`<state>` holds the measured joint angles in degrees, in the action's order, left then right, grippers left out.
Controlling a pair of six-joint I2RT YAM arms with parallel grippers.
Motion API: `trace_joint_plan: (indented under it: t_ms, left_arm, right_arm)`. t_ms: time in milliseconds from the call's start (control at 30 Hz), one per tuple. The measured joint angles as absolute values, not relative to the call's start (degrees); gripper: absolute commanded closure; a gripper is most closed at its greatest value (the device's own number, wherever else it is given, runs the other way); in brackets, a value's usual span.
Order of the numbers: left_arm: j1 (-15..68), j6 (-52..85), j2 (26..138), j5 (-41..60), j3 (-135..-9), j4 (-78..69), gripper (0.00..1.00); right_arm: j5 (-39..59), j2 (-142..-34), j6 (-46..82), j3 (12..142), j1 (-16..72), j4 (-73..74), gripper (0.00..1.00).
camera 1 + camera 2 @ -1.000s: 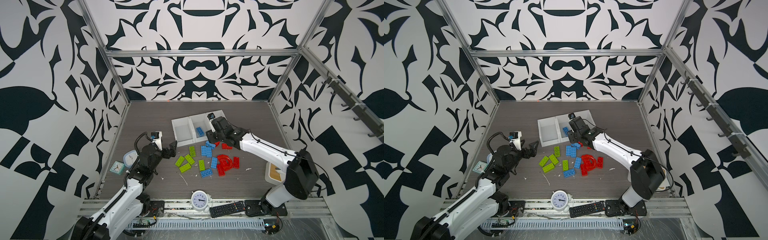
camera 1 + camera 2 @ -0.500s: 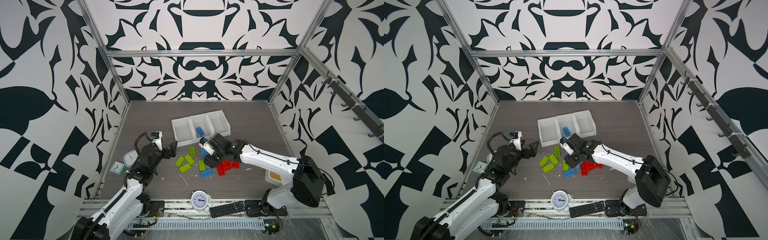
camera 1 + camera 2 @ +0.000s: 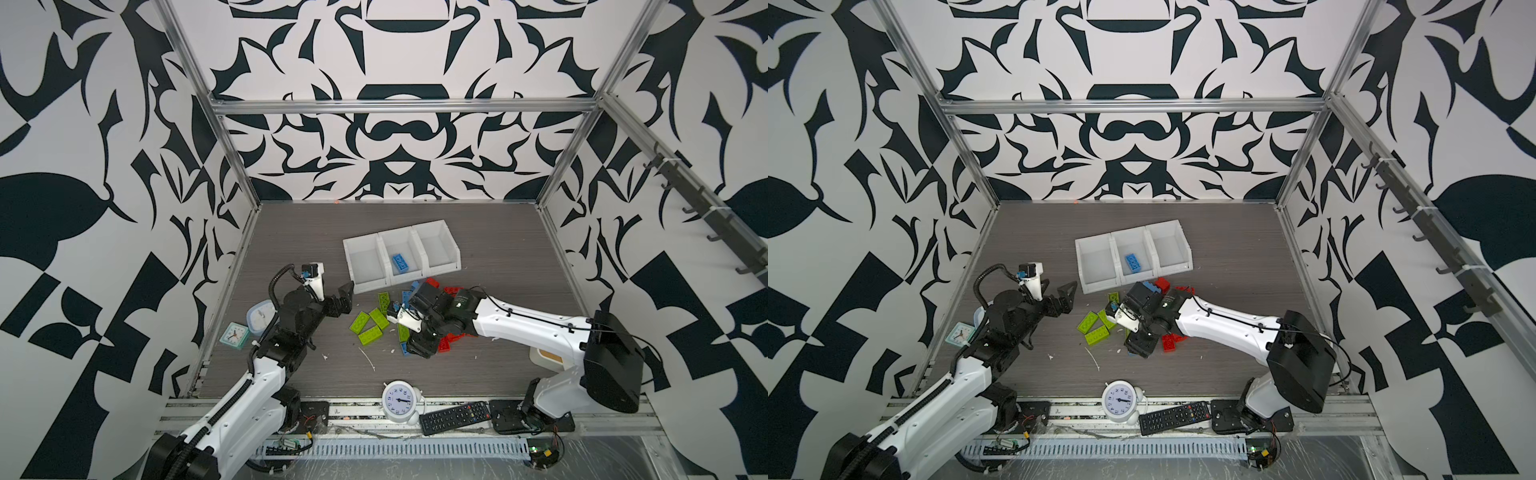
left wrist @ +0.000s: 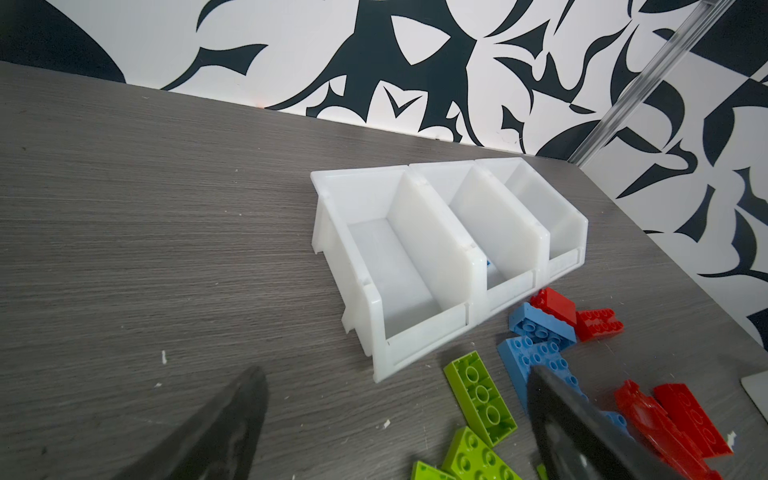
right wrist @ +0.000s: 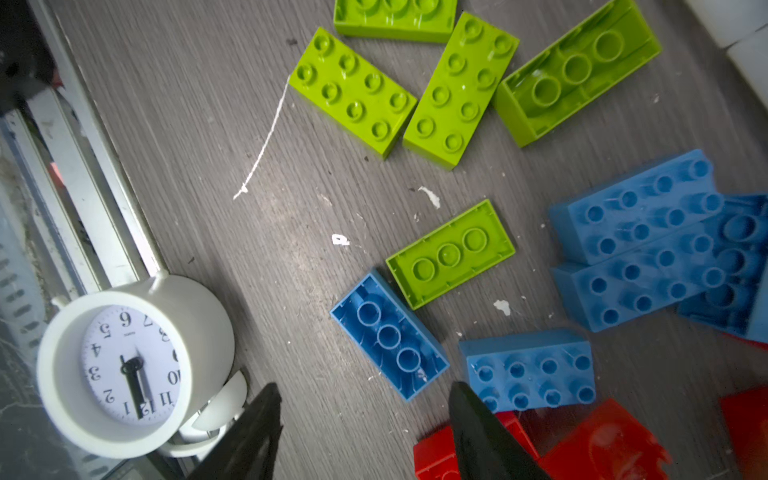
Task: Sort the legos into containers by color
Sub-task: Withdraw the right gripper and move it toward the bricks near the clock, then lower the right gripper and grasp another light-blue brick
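**Both grippers empty, legos mostly unsorted**

The right gripper (image 5: pixel 365 388) hangs part-open and holding nothing over the loose legos (image 3: pixel 370 324), which lie at mixed angles just in front of the containers (image 3: pixel 371 286). An upturned blue brick (image 5: pixel 388 334) lies on the table below its fingertips, not touching. Another blue brick (image 3: pixel 400 263) lies in the middle bin, long axis front to back. The left gripper (image 3: pixel 344 298) gapes wide near the bins' corner. Bare table (image 3: pixel 291 232) spreads behind; a clock (image 3: pixel 400 402) crowds the near edge.

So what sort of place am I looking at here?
Probably a robot lab test cell: two white arms mounted at the table edge, aluminium framing with patterned walls all round, and legos beside sorting containers.
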<state>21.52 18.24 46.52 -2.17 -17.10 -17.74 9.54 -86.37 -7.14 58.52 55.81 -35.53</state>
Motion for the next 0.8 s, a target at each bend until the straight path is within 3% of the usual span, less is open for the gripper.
trace_joint_plan:
  t_ms: [567,800]
  left_arm:
    - [21.52,18.24,46.61,-2.87,-17.1,-17.74,0.0]
    - [21.52,18.22,46.48,-3.05,-17.1,-17.69,0.0]
  right_arm:
    - [-0.73,-98.48,-9.52,60.97,60.86,-36.32,0.34]
    - [-2.26,-98.85,-10.22,61.82,60.9,-36.12,0.43]
